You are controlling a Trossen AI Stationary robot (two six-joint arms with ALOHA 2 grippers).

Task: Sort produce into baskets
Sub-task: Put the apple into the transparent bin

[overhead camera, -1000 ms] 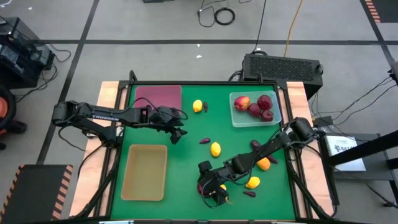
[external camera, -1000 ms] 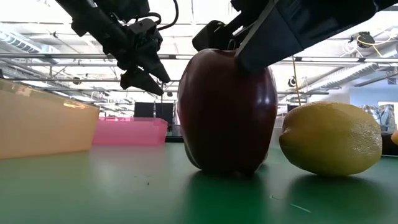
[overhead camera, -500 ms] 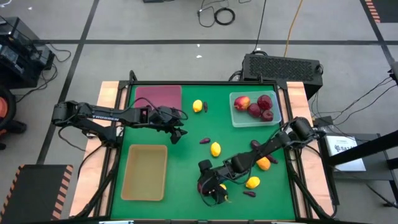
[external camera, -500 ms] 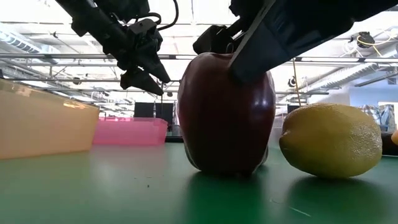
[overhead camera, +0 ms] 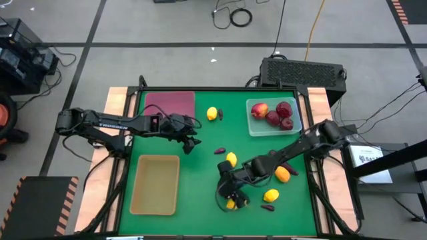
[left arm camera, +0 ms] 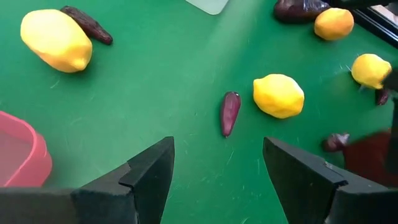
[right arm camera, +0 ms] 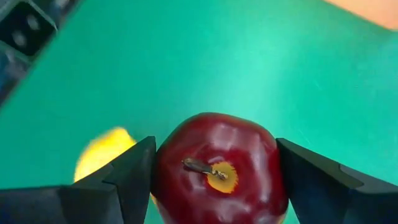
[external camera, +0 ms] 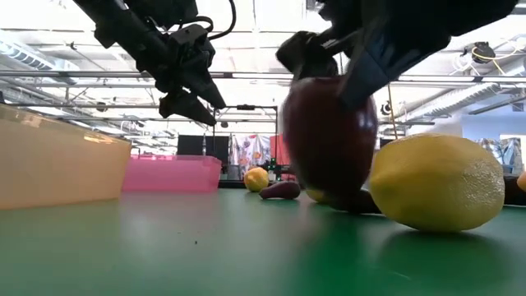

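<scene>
apples [overhead camera: 273, 114] lie in the tray [overhead camera: 253, 127] at the table's far right; another tray [overhead camera: 171, 103] sits far left, a third [overhead camera: 155, 185] near left; lemons [overhead camera: 231, 160] and an orange [overhead camera: 283, 175] are scattered between

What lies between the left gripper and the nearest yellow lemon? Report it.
A small dark purple elongated vegetable lies between the left gripper and that yellow lemon, plain in the high view.

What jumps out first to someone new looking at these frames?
The right gripper clamps a dark red apple, lifted just off the green table near its front centre, beside a lemon. The clear basket at the back right already holds red apples. The left gripper hangs open over the middle.
</scene>
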